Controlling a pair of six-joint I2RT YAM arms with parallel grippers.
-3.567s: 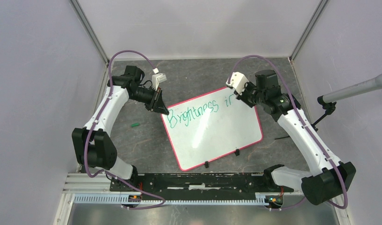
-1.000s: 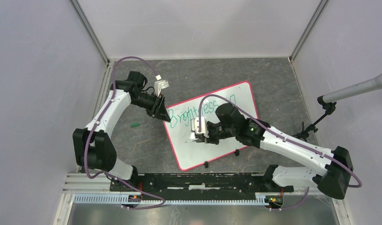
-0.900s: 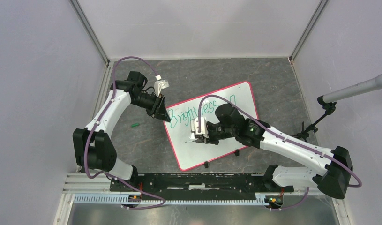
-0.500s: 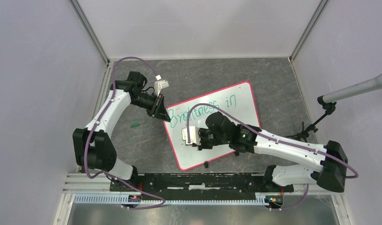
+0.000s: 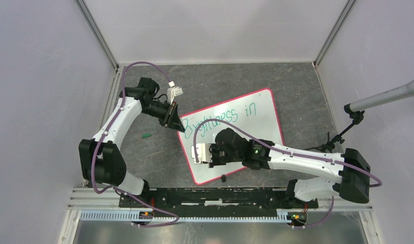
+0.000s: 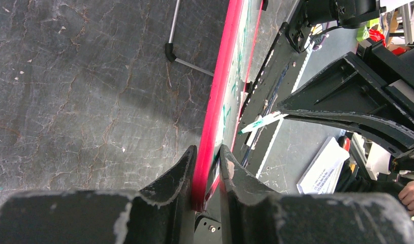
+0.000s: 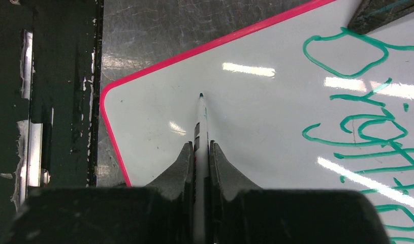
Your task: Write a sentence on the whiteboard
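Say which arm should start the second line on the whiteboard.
Right. The right hand grips the marker, tip aimed at bare whiteboard below the sentence so far. The left hand is clamped on the board's red rim, holding no pen.

The whiteboard (image 5: 260,133) is glossy white with a red-pink rim, and the sentence (image 5: 230,116) on it is green. The surface (image 5: 204,84) is dark grey, veined with pale cracks like stone, and carries one small green piece (image 5: 147,135). The marker (image 7: 201,127) is white with a dark tip. The left end effector (image 6: 207,157) and right end effector (image 7: 198,152) are black with scuffed pale edges, and the cables (image 5: 144,64) are purple.
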